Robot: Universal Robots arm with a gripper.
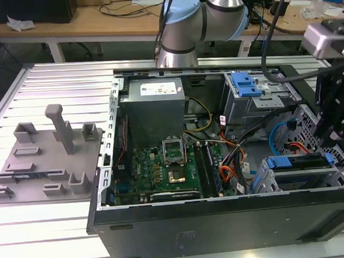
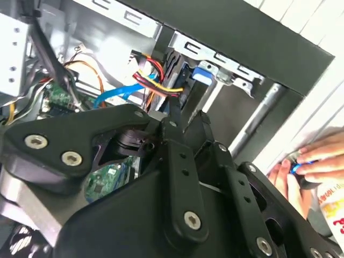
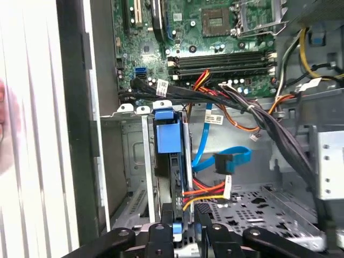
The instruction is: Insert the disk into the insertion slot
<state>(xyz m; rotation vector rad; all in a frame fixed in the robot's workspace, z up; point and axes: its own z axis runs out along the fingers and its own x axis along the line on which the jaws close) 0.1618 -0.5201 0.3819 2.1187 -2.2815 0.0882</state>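
Observation:
The disk point(image 1: 296, 161) sits edge-up in the insertion slot point(image 1: 263, 182), the light grey cage at the exterior view's right, inside the open computer case. Its blue carrier point(image 3: 164, 134) runs along the top edge. In the first wrist view the disk stands between the cage's walls point(image 3: 134, 161), with its blue end toward the motherboard. My black gripper point(image 1: 329, 144) hangs over the disk's outer end. Its two fingers point(image 3: 161, 220) are part open above that end, and a bit of blue shows between them. In the second wrist view the gripper point(image 2: 187, 115) points down into the cage point(image 2: 226, 67).
A darker cage with a blue latch point(image 1: 245, 83) stands behind the slot. Red, yellow and orange wires point(image 3: 207, 191) and a blue cable point(image 3: 226, 161) lie close beside the disk. A person's hand point(image 2: 301, 172) rests just outside the case wall. A grey fixture plate point(image 1: 45, 160) lies at the exterior view's left.

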